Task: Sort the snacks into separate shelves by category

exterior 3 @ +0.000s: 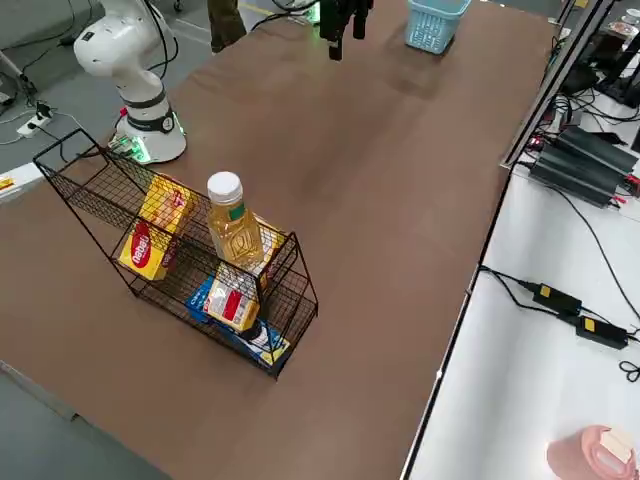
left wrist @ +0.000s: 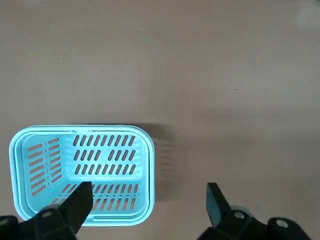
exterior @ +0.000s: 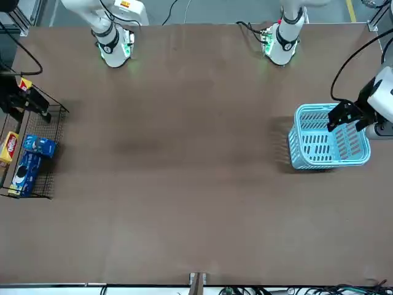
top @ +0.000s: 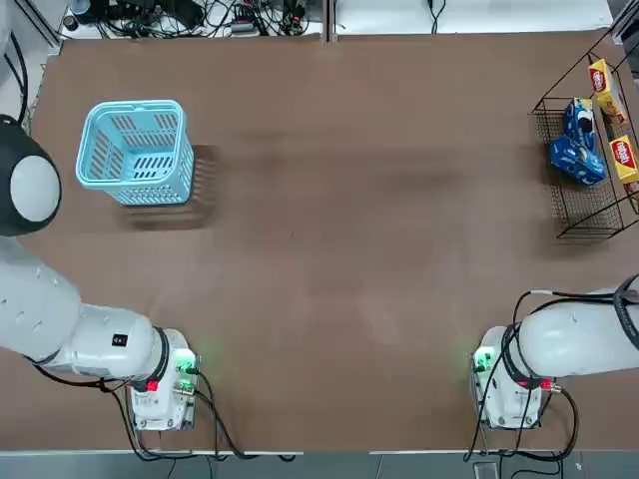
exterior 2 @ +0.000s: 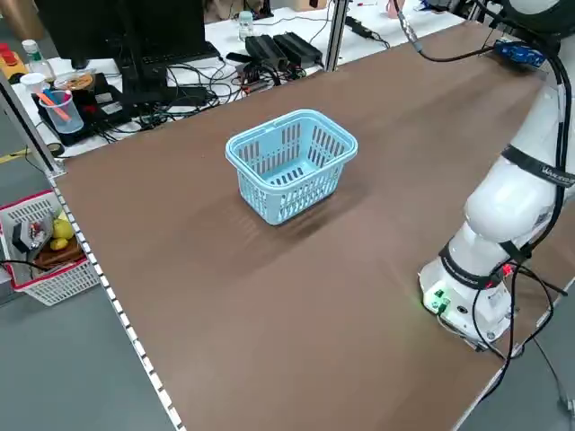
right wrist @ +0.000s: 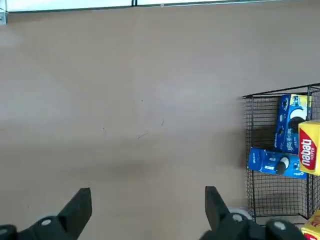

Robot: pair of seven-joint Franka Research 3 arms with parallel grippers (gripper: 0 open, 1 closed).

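at the right edge of the top view, blue packets (top: pixel 576 148) and yellow boxes (top: pixel 624 158) sit in the wire rack (top: pixel 559 190). both grippers (left wrist: pixel 148 207) (right wrist: pixel 145 210) hang open and empty. packets look light, crinkly and slippery, so pinch across the flat middle; the stiff boxes suit a grip by their long edges.

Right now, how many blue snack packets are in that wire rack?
2. Both lie next to each other on the wire rack floor: one blue packet, the other packet. Yellow boxes above may hide more.
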